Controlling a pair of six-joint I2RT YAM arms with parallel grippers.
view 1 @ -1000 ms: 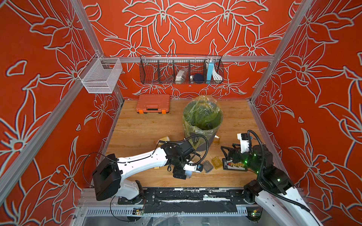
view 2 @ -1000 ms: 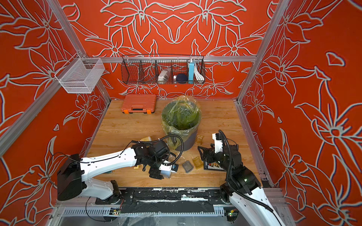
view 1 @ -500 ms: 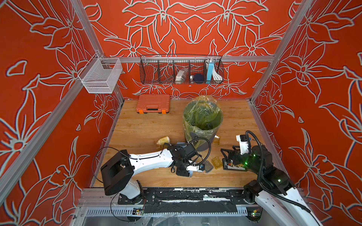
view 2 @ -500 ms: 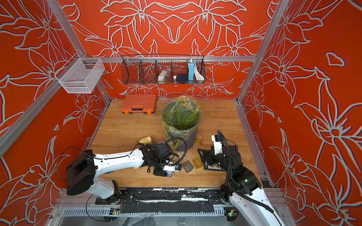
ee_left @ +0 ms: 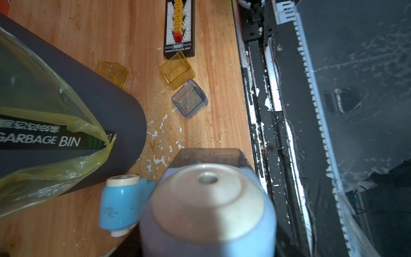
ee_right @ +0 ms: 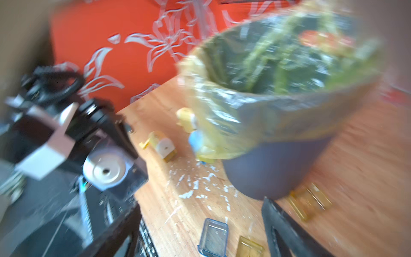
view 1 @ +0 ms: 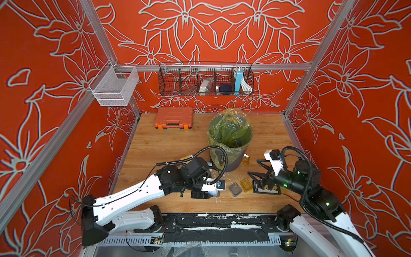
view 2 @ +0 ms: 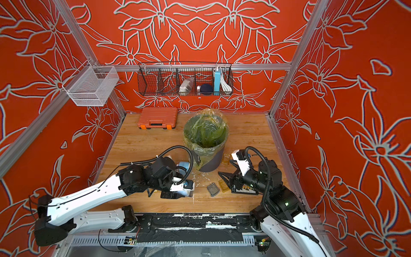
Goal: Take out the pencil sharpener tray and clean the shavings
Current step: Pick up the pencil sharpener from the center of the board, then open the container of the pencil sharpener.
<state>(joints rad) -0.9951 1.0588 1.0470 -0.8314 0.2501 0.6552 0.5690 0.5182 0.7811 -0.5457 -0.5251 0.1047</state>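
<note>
Wooden tabletop (view 1: pixel 155 142), red floral walls. Left gripper (view 1: pixel 209 191) is clamped on a blue plastic pencil sharpener with a round white face (ee_left: pixel 206 200); its smoky transparent tray (ee_left: pixel 209 156) is not yet drawn. Right gripper (view 1: pixel 255 169) stands wide, empty. Pale whitish shavings (ee_left: pixel 159 160) litter the wood beside the grey lined garbage bin (ee_left: pixel 89 100). Recommended: pinch the tray squarely, pull straight, keep level.

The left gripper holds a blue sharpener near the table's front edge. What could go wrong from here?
1. The left gripper holds the blue pencil sharpener near the front edge of the table; if its grey tray comes out there, the contents may fall off.
2. The open right gripper hangs near the clear blue tray and the yellow tray beside it; reaching across might knock them.
</note>
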